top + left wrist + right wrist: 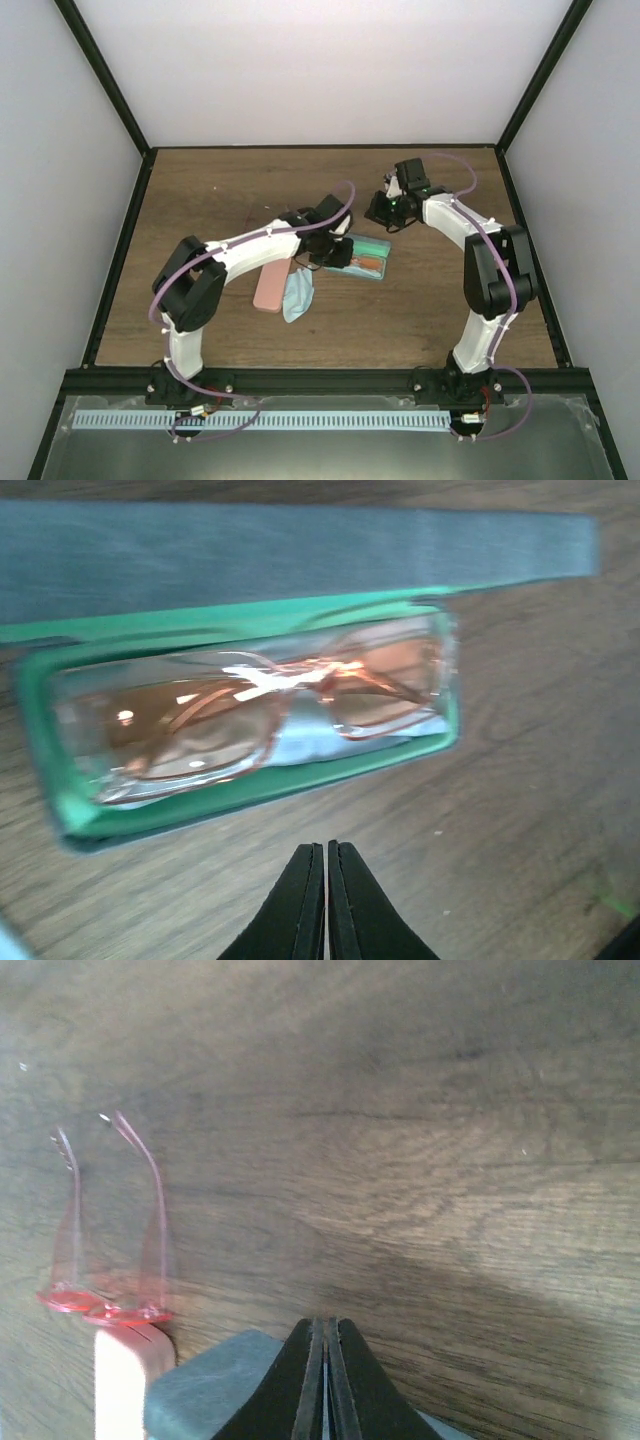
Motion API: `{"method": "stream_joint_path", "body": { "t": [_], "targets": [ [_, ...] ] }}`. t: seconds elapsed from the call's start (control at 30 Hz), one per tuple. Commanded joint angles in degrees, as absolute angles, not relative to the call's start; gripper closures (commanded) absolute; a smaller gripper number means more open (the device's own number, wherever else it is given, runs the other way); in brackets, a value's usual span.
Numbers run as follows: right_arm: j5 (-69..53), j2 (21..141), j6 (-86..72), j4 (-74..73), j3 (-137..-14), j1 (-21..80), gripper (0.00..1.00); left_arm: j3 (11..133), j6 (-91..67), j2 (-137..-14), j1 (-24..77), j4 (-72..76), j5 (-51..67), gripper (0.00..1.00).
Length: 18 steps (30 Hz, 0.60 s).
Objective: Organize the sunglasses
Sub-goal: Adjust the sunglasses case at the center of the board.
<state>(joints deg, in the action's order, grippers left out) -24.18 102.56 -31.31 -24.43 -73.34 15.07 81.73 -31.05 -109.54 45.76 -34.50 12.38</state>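
1. Sunglasses, reddish-pink pair (pixel 110 1308): this pair is resting on the bare wooden table (pixel 450 1160), at the left of the right wrist view. Its 2 thin arms are standing unfolded and pointing away from the camera. A pale pink block (pixel 125 1380) and a grey-blue surface (pixel 200 1398) are lying just beside its front; what these 2 things are cannot be told.
2. Pink case (pixel 272 285): it is lying closed on the table, left of centre in the top view, under the left arm's forearm.
3. Light blue cloth (pixel 298 295): it is lying crumpled and touching the right side of the pink case.
4. Left gripper (pixel 327 852): its 2 black fingers are pressing together with nothing between them. It is hovering just beside the near rim of the green case (pixel 250 798).
5. Orange-red pair (pixel 250 705): these sunglasses are lying folded inside the open green case, on a pale blue lining (pixel 310 738). The grey-blue lid (pixel 300 550) is lying flat behind the tray.
6. Right gripper (pixel 325 1332): its fingers are also closing on nothing. It is hanging over the table, close behind the green case.
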Motion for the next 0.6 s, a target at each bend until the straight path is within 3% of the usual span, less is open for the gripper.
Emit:
{"method": "stream_joint_path", "body": {
  "t": [0.0, 0.3, 0.57],
  "targets": [
    [-26.81, 103.62, -28.31, -26.84, -75.98, 14.56, 0.97, 81.98, -29.87, -111.84, 48.38, -29.54, 17.05, 0.96],
    [-30.46, 103.16, -27.48, -26.21, -73.97, 14.51, 0.97, 75.27, -33.52, -112.2, 50.9, -26.06, 14.59, 0.96],
    [-32.75, 102.17, -26.13, -26.02, -70.4, 14.61, 0.97, 79.61, -33.42, -118.72, 50.97, -25.65, 11.43, 0.96]
  ]
}}
